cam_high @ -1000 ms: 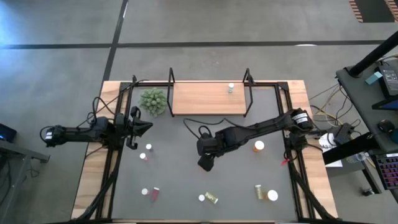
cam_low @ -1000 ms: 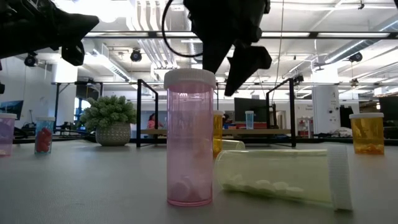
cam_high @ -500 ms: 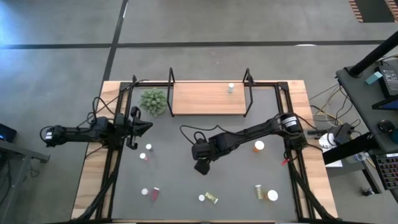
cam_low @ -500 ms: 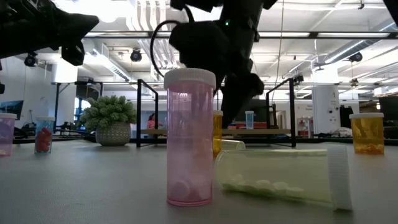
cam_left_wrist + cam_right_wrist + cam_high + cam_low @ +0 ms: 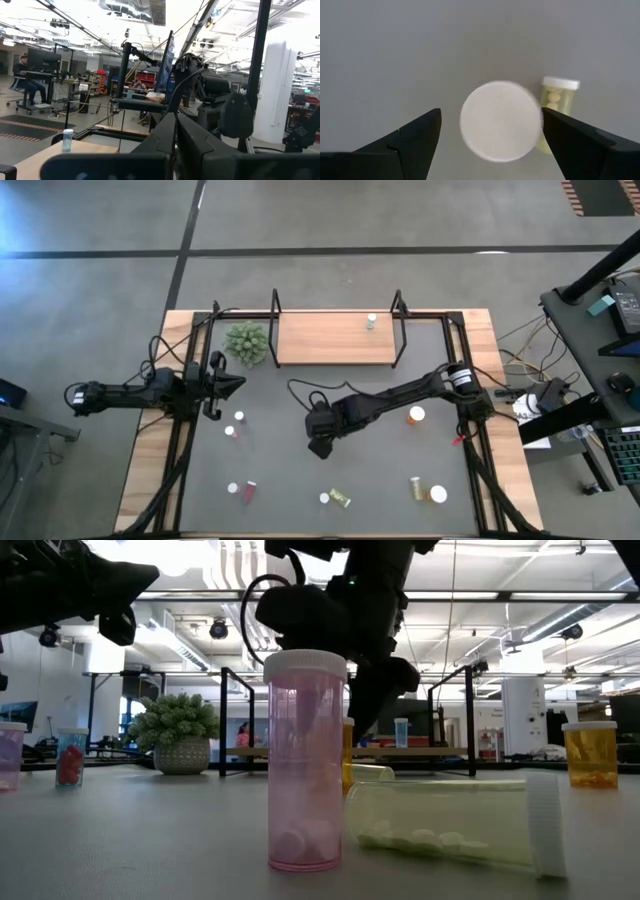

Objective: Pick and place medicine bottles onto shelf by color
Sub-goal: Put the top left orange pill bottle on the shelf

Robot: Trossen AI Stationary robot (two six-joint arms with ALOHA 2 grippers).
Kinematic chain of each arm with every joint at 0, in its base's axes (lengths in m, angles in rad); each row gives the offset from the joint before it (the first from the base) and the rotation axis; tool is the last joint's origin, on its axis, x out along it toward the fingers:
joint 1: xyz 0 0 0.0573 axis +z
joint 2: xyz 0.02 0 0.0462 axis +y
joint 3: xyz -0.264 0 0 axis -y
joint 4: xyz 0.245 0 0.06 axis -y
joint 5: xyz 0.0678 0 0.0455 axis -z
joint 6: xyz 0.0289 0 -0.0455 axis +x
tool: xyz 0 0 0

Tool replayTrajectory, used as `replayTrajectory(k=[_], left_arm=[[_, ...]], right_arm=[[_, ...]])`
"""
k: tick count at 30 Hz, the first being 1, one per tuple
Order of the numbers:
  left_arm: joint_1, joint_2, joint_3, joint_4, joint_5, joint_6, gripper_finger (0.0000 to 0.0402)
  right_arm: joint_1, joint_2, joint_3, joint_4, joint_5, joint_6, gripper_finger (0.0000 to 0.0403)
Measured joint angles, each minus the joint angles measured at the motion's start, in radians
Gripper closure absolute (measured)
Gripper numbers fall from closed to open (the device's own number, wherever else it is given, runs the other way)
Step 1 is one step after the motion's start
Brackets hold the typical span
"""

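My right gripper (image 5: pixel 320 446) hangs open over the dark mat, pointing down. It is above an upright pink bottle with a white cap (image 5: pixel 501 127), a little to the bottle's far side. The fingers stand wide on either side of the cap without touching it. The pink bottle (image 5: pixel 305 770) stands on its base, and a yellow-green bottle (image 5: pixel 450 830) lies on its side next to it. The wooden shelf (image 5: pixel 335 340) at the far edge carries one pale bottle (image 5: pixel 370 321). My left gripper (image 5: pixel 225 383) waits shut at the mat's left edge.
A spiky green plant (image 5: pixel 246 342) stands left of the shelf. An orange bottle (image 5: pixel 415 416) stands at the right. Two pairs of bottles (image 5: pixel 237 425) (image 5: pixel 242 490) stand at the left, and a yellow and a white-capped bottle (image 5: pixel 426 490) at the near right.
My right gripper has moved a little toward the table's left edge and come lower over the pink bottle, staying open. The bottles have not moved.
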Motion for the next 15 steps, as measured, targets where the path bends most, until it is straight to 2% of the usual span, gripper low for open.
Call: replayTrajectory(k=[11,15], left_arm=[[0.000,0.000,0.000,0.000,0.000,0.000,0.0402],[0.000,0.000,0.000,0.000,0.000,0.000,0.0402]], right_arm=[[-0.016,0.000,-0.004,-0.016,0.006,0.033,0.0077],[-0.016,0.000,-0.004,-0.017,0.005,0.033,0.0094]])
